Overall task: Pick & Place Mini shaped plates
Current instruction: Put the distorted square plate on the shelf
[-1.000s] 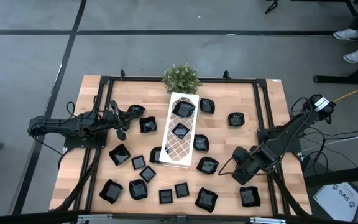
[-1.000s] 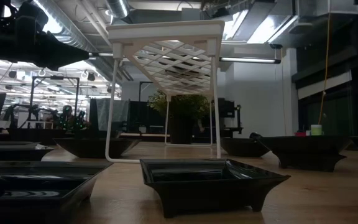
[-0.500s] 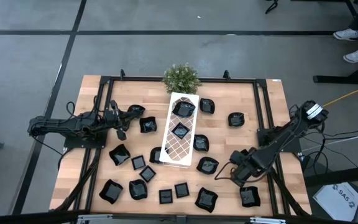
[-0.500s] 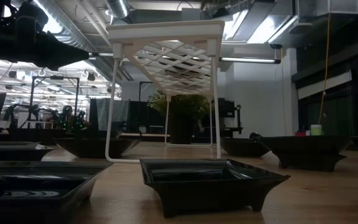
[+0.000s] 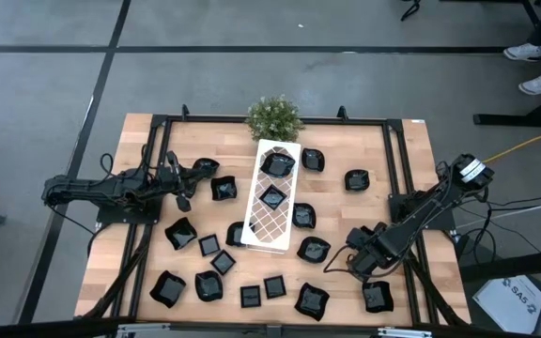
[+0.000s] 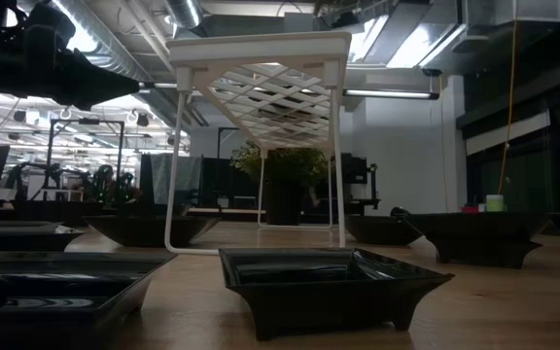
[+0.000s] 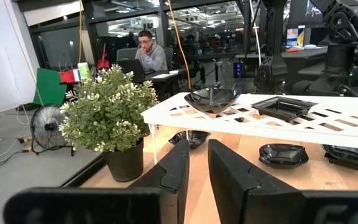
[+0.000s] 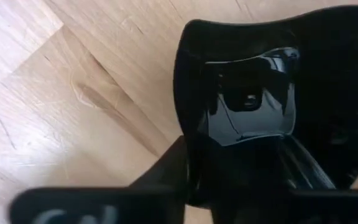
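Several mini shaped plates, small glossy black dishes, lie scattered on the wooden table (image 5: 402, 141). Two more sit on the long white lattice tray (image 5: 263, 230) at mid-table. My right gripper (image 5: 364, 268) points down at the near right and is shut on one mini plate (image 8: 247, 93); in the high view the gripper hides most of it. Just beyond it toward the near edge lies another plate (image 5: 377, 297). My left gripper (image 5: 184, 195) waits level at the left, fingers (image 7: 179, 168) nearly together with nothing between them. My right gripper comes at the mini plate from above, fingers pointing down. It has the plate's edge (image 8: 194, 146) between its two fingers: one finger (image 8: 166, 168) stands outside over the wood, the other (image 8: 303, 168) over the dish's hollow. The plate rests on the table.
A small green potted plant (image 5: 273, 116) stands at the far end of the tray. The tray stands raised on thin white legs (image 6: 175, 165). A dark frame rail (image 5: 397, 197) runs along the table's right side beside my right arm. Plates crowd the near half.
My right gripper has gone down toward the table and a little toward the near edge, over the plate at the near right. The plates and the tray have stayed where they were.
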